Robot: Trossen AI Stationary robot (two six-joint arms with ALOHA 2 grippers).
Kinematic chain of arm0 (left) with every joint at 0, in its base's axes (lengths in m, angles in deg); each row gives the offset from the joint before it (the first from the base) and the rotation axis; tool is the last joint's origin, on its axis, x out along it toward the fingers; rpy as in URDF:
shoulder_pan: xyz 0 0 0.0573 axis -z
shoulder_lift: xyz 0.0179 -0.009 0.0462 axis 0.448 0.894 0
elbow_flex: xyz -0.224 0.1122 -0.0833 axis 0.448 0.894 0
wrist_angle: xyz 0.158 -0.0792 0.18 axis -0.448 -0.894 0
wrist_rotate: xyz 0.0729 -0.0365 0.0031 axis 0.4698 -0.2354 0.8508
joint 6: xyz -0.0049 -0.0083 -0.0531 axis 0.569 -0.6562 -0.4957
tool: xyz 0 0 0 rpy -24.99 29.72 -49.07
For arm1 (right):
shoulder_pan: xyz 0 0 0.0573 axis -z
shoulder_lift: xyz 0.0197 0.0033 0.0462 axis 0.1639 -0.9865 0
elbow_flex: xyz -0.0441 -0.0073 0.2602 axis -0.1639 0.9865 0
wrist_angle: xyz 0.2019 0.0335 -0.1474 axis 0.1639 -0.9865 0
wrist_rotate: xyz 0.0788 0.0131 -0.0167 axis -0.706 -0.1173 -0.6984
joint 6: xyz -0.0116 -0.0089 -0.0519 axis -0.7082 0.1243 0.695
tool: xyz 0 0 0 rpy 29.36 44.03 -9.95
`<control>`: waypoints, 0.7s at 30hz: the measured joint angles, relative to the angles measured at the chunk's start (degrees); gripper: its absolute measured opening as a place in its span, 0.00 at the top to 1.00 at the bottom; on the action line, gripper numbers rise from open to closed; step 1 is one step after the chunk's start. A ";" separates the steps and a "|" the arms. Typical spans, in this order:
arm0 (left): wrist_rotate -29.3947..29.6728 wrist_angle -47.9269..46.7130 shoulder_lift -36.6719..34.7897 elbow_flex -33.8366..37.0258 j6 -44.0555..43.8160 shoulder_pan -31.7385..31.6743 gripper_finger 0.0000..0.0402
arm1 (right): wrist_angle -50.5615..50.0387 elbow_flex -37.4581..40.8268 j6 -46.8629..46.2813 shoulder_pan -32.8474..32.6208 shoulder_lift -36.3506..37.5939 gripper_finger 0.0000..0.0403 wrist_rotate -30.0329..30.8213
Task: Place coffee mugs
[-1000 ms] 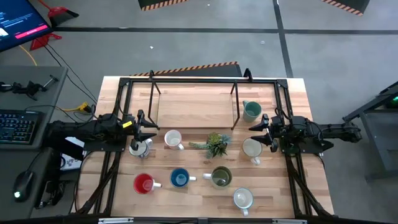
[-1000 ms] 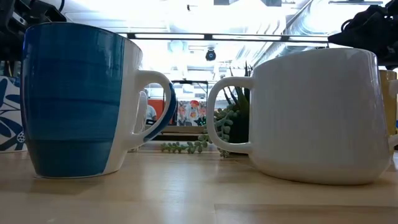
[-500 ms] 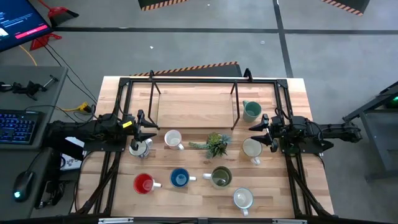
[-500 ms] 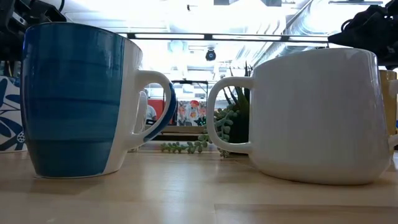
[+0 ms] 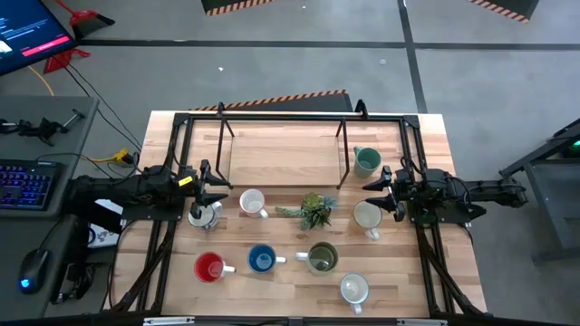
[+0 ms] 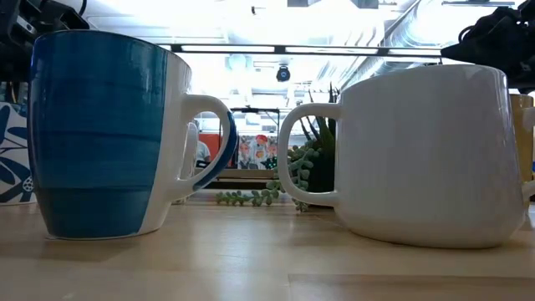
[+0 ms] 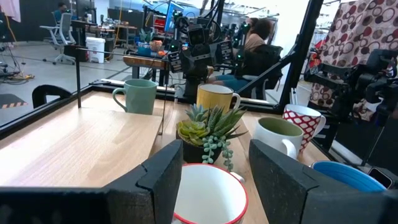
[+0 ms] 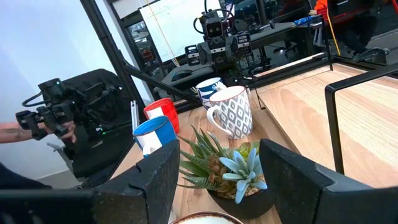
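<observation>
Eight mugs stand on their bases on the wooden table. In the high view they are: a teal mug (image 5: 367, 160), a cream mug (image 5: 367, 217), a white mug with a red rim (image 5: 252, 202), a blue-patterned mug (image 5: 204, 215), a red mug (image 5: 210, 267), a blue mug (image 5: 263, 260), an olive mug (image 5: 322, 258) and a white mug (image 5: 353, 290). My left gripper (image 5: 222, 193) hangs open beside the red-rimmed mug (image 7: 208, 199). That mug shows low between its fingers (image 7: 214, 171). My right gripper (image 5: 372, 192) is open next to the cream mug, whose rim (image 8: 205, 219) just shows in its wrist view.
A small spiky plant (image 5: 313, 210) stands mid-table between the two grippers. A black metal rack with a wooden shelf (image 5: 285, 154) fills the far half. The blue mug (image 6: 100, 134) and the white mug (image 6: 426, 150) stand near the table's near edge.
</observation>
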 joint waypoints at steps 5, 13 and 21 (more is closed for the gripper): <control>0.02 0.08 0.01 0.02 -0.07 0.00 0.56 | 0.00 0.02 -0.01 -0.01 0.02 0.48 0.00; 1.00 1.61 0.01 -0.01 -6.12 0.01 0.56 | 0.00 0.00 0.44 -0.01 0.01 0.48 0.00; 3.34 6.87 0.00 -0.01 -12.52 -0.02 0.56 | 0.28 0.00 0.13 -0.01 -0.01 0.48 0.00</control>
